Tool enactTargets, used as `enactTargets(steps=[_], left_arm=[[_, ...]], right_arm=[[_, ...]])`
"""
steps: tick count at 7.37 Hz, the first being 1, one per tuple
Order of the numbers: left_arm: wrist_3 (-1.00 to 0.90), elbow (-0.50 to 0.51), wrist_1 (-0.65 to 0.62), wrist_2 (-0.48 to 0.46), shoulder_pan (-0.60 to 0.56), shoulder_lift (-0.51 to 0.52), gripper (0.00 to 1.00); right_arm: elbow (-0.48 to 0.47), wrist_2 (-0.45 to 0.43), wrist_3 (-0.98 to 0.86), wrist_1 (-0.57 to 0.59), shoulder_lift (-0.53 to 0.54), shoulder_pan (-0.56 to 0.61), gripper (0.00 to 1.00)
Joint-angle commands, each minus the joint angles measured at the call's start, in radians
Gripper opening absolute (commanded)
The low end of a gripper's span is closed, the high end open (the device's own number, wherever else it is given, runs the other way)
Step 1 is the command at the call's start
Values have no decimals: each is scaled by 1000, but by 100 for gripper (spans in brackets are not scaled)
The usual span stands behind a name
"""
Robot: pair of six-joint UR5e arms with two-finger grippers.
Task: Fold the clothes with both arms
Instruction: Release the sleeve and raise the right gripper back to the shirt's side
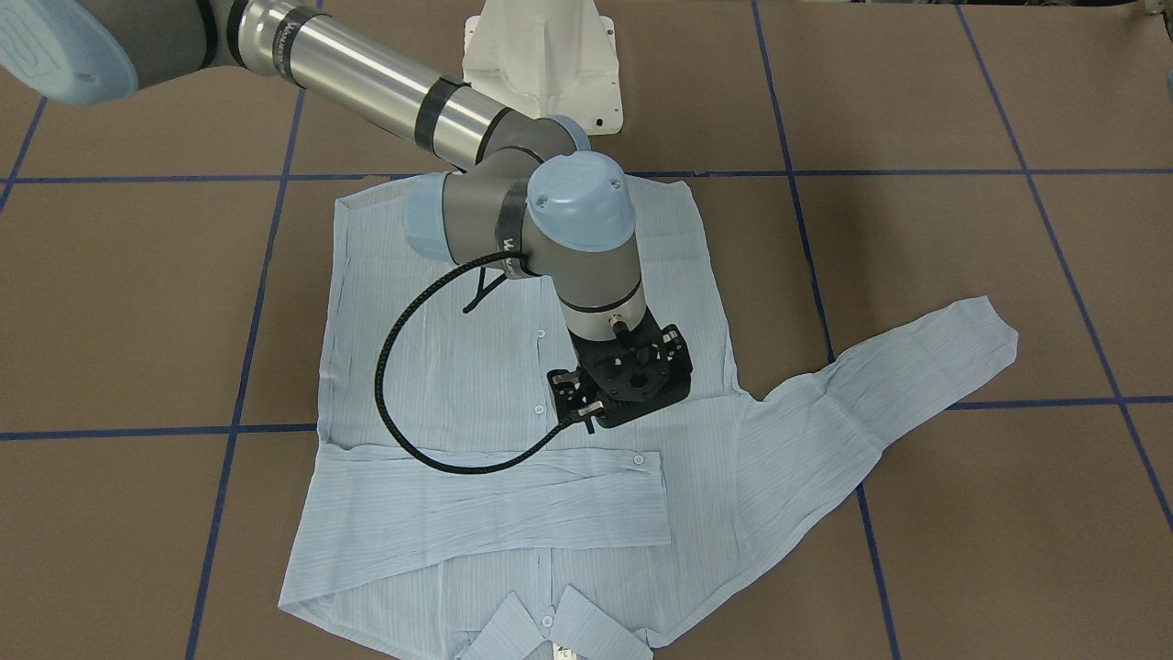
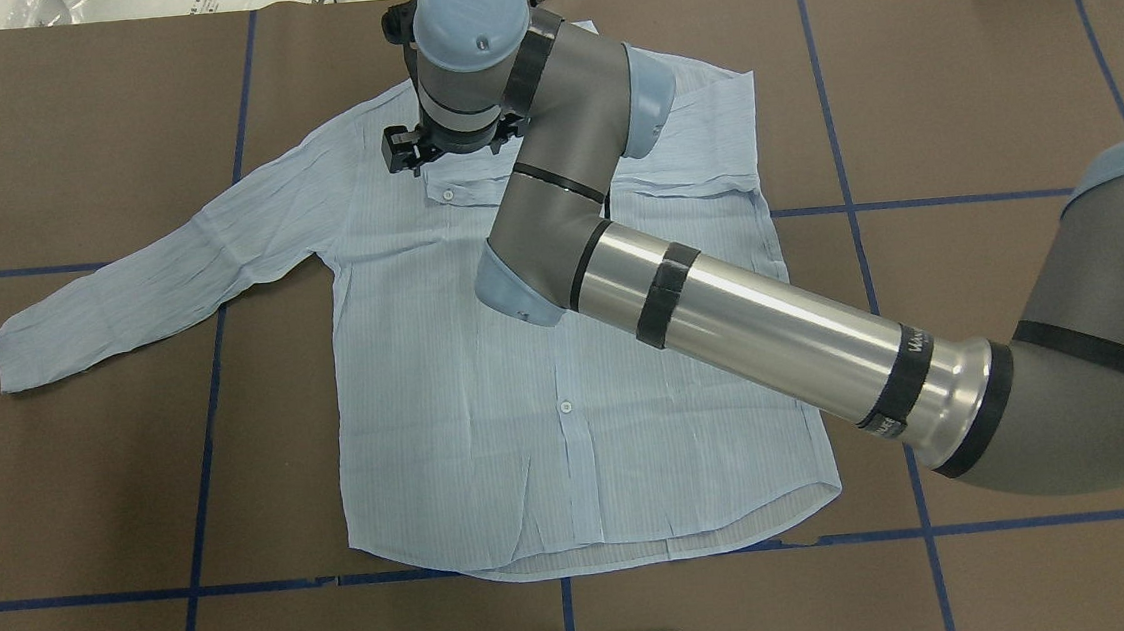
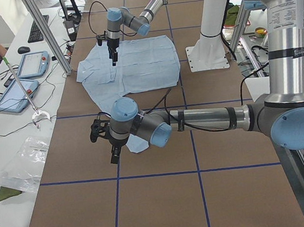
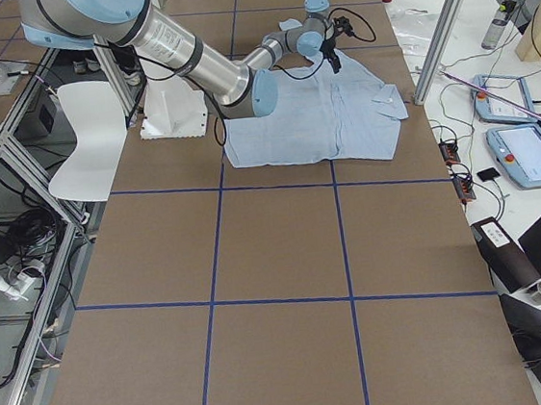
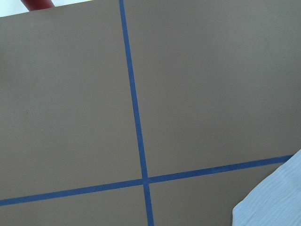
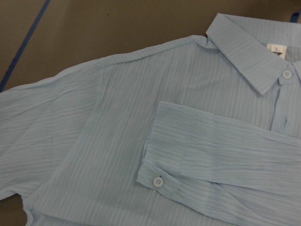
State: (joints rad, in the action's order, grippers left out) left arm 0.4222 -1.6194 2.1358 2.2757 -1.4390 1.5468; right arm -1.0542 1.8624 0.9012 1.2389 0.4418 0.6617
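RIGHT ARM OVER THE SHIRT: The black right gripper [image 1: 625, 383] hangs fingers-down above a thin, pale blue, finely striped shirt [image 1: 458, 367] lying flat and buttoned. Its jaws are wide open. Just beyond it, one crinkled sleeve [image 1: 495, 504] lies folded across the chest, its white cuff button [image 6: 158, 181] facing up. The other sleeve [image 1: 880, 403] sprawls sideways. Farther off, the left gripper [image 3: 110, 147] hovers near that sleeve's cuff [image 5: 277, 202] over the brown, blue-taped table [image 1: 1008, 275], its opening unreadable.

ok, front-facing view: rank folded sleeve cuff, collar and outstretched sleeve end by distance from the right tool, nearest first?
1. Folded sleeve cuff: just below the right tool in this view.
2. Collar: bottom edge of the view.
3. Outstretched sleeve end: far right.
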Motion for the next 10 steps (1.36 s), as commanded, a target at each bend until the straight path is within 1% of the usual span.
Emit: enactTargets(steps=[1,2,3,4,5,6,7,8,10], left_arm=[[331,0,204,-16,116,-57,100],[481,-2,292,-72,190,-88,99],[630,-7,338,-155,288,-102,99],[752,-8,367,-238,380,-111,99],[873,-11,371,-327,475,-113,98],[956,-11,371,-411,559,-114,96],[964,-10,369,-444,583,-125,94],[960,-8,369,-447,585,-140,92],[954,-5,365,-472,594,-156,87]], right_arm=[[-177,82,7,236,66,56,100],[-261,102,-14,338,113,85,100],[-371,138,-100,435,189,123,100],[-497,161,-222,546,280,169,100],[-580,181,-334,642,341,215,100],[-631,198,-396,698,385,248,100],[-676,231,-403,705,444,268,100],[-682,257,-403,703,469,274,100],[-687,250,-381,702,475,272,100]])
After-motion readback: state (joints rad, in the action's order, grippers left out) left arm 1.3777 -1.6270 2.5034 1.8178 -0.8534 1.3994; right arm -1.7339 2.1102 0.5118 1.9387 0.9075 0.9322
